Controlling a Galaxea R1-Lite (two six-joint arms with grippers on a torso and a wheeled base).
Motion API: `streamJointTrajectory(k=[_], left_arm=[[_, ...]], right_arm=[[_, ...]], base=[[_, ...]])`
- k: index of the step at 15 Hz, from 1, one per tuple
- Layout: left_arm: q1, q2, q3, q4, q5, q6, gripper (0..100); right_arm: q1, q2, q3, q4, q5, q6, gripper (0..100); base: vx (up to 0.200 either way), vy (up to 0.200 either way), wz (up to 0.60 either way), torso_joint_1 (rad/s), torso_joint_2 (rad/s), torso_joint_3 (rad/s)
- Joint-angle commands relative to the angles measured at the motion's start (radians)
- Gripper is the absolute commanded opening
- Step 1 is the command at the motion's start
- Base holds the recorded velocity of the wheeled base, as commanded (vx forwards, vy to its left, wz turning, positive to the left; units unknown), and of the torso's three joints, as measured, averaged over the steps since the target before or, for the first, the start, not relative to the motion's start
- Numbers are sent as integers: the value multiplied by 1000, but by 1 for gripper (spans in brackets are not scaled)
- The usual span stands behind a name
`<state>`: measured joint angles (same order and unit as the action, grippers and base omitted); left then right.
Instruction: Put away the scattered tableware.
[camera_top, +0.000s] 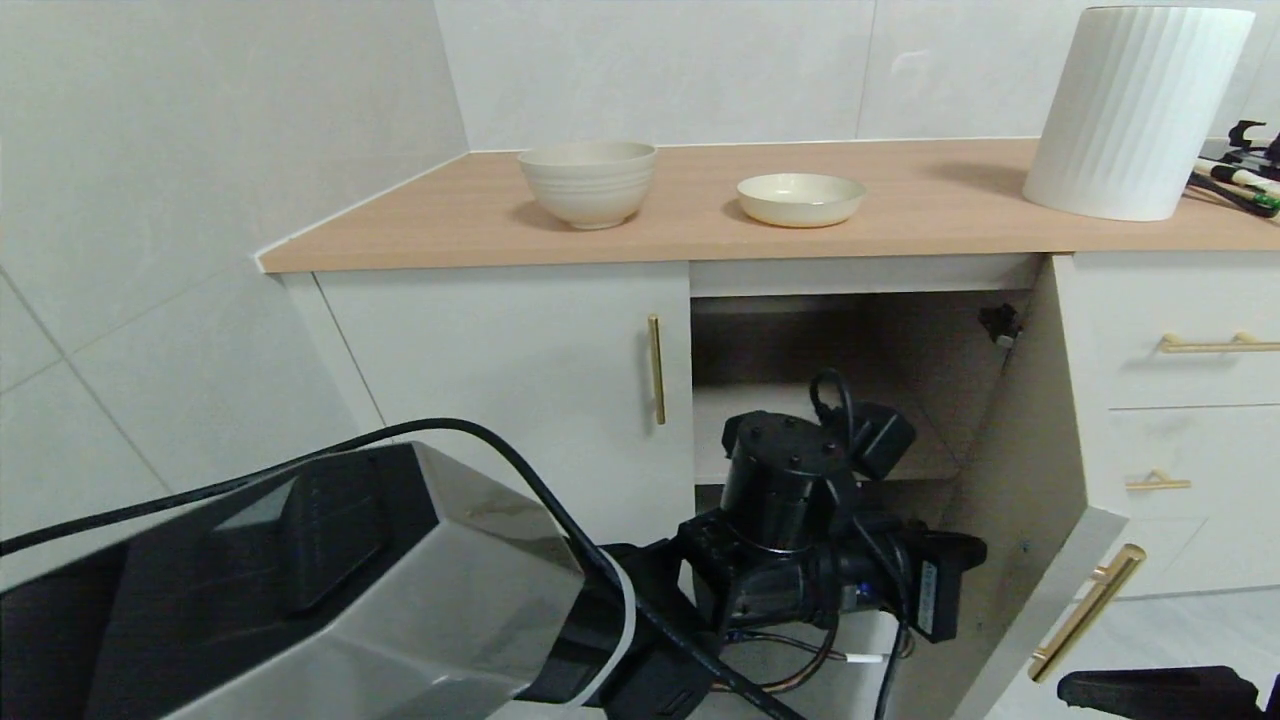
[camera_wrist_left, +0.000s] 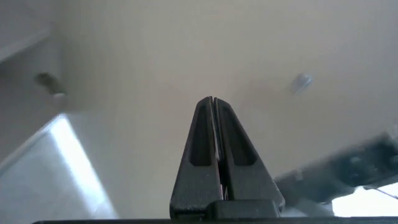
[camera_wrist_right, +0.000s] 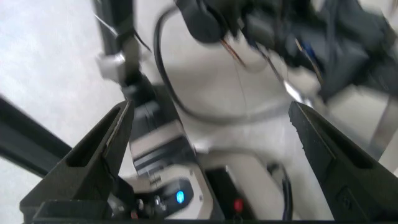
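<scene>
On the counter (camera_top: 940, 215) sit cream bowl (camera_top: 588, 182) and dish (camera_top: 801, 198); left pincer (camera_wrist_left: 212, 102) closed, right pincer (camera_wrist_right: 210, 109) open

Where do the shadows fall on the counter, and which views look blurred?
Head view: the bowl, the shallow dish and the white ribbed container throw soft shadows to their left on the counter; the open cabinet is dim inside. Left wrist view: the background behind the shut left gripper is hazy. Right wrist view: cables behind the open right gripper are smeared.
</scene>
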<state>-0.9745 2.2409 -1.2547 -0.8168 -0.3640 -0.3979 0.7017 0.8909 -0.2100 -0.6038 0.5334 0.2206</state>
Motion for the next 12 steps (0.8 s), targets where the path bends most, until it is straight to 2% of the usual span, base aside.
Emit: streamJointTrajectory(k=[1,2,6,10,12], left_arm=[[-86,8,-120,76,17,-30,0],[-121,6,-126,74,50,-41,0],[-105,-17,-117,65,146,-42,0],[-4,-145,-57,97,160,-41,0],[74,-253,47,99,185,-26,0]], right_arm=[[-1,-55,-26,1,3,3,100],[-10,-86,-54,6,0,23,100],[-31,-102,-72,9,0,43,100],[-67,-4,-115,58,-21,43,100],[-110,120,-186,61,-95,42,100]], base=[[0,0,0,0,0,0],[0,0,0,0,0,0],[0,0,0,0,0,0],[0,0,0,0,0,0],[0,0,0,0,0,0]])
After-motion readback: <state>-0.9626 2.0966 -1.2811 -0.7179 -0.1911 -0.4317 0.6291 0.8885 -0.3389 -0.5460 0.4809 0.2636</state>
